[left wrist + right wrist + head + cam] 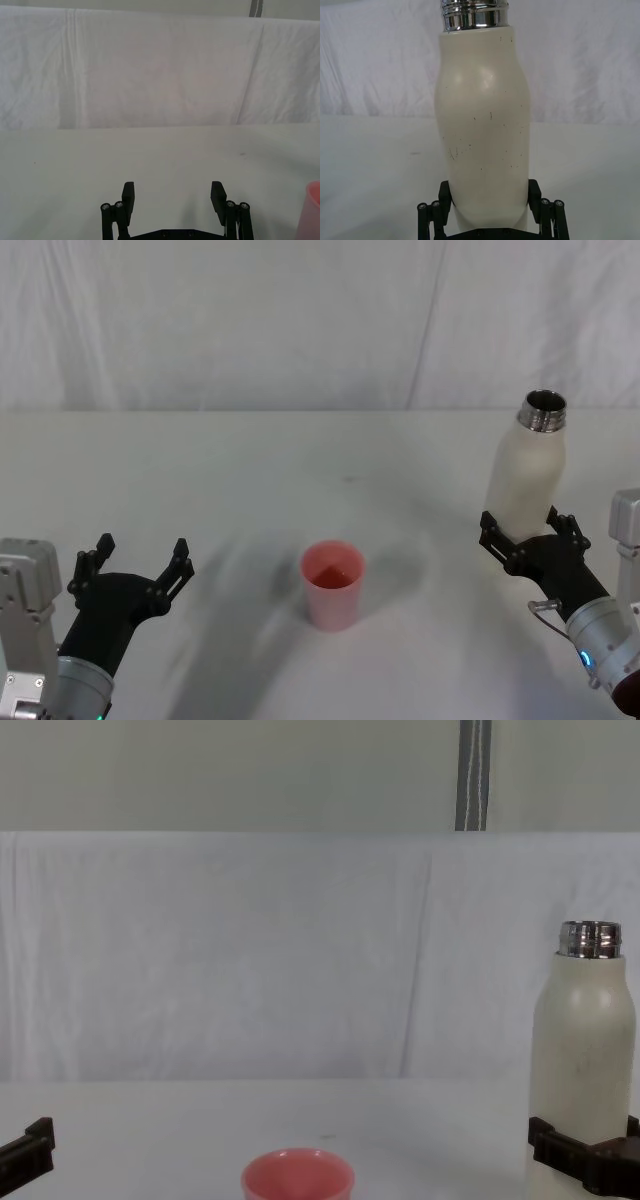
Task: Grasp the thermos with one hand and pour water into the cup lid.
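Nearest our head camera, low at the left: the left gripper [140,562], black, fingers spread wide with nothing between them, hovering over the bare white table [250,470]. We count it idle.

Centre: the cup lid [332,584], a small round pink cup with a smooth rim, upright on the table, well apart from both grippers. Its inside looks dry to us, though we cannot rule out a little clear liquid from this angle.

Right: the right gripper [531,534], black, clamped around the lower body of the thermos [526,477], a tall matte cream-white bottle with rounded shoulders and an open, shiny threaded steel neck. In the wrist view one finger presses each flank of the bottle near its base. The thermos stands close to upright, mouth up, well to the right of the cup; whether its base rests on the table we cannot tell.

Progress, as we judge it: the grasp is made; carrying the thermos over to the cup, tilting and pouring are left. No water stream shows.

Room: open tabletop lies between thermos and cup, nothing standing in the path. A white draped backdrop [300,320] closes the far edge, well behind both items.
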